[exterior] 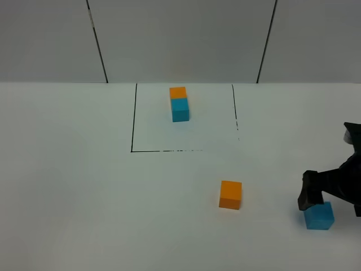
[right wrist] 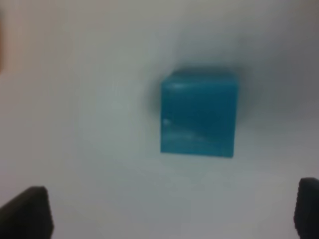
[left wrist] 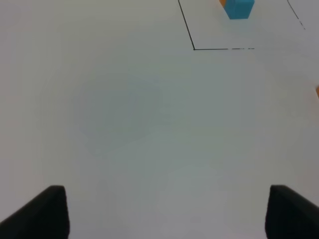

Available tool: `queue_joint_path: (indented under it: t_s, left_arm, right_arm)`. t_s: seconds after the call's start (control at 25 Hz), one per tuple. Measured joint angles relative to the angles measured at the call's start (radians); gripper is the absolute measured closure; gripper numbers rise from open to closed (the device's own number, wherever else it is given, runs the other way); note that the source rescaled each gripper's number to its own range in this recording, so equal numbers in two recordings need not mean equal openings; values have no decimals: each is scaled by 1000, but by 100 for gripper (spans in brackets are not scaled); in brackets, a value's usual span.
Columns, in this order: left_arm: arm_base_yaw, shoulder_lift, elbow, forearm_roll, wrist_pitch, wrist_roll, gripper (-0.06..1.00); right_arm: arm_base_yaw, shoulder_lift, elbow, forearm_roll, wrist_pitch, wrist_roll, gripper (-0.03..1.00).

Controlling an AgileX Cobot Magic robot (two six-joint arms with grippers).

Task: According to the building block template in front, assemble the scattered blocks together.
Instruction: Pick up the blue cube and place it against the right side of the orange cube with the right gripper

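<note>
Two scattered blocks (exterior: 230, 194) (exterior: 319, 217), one template (exterior: 180, 104)

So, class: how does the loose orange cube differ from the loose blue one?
Colour: the orange cube is orange, the blue cube cyan-blue. Place: the orange cube sits near the middle, the blue cube far to the right. Company: the orange cube stands alone; the open right claw hangs by the blue cube. Shared: both plain cubes, flat, outside the marked square.

In the right wrist view the cyan block (right wrist: 198, 114) is blurred. In the left wrist view the frame edge cuts off the template (left wrist: 238, 8) and leaves only a sliver of the orange block (left wrist: 317, 91).
</note>
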Motion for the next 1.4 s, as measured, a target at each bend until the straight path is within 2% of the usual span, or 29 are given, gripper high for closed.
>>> queue_joint_path:
  t_s: [0.2,0.36,0.56,1.08,1.16,1.24,1.32,1.4]
  left_arm:
    - [0,0,0,0,0,0,27]
    - [0,0,0,0,0,0,27]
    - [0,0,0,0,0,0,27]
    - [0,0,0,0,0,0,27]
    - [0,0,0,0,0,0,27]
    - [0,0,0,0,0,0,27]
    - [0,0,0,0,0,0,27]
    - [0,0,0,0,0,0,27]
  right_arm:
    - [25,98,0,-3,-77,0,4]
    - [35,142,0,-50,-124,43,8]
    - [37,186,-1,-108,-129,87,13]
    - [42,271,-9,-132,-152,103,19]
    - [42,275,-9,-137,-152,104,25]
    - [42,281,-12,-144,-150,106,35]
    - [42,282,-13,-166,-146,106,51]
    - [42,283,-15,-170,-157,105,76]
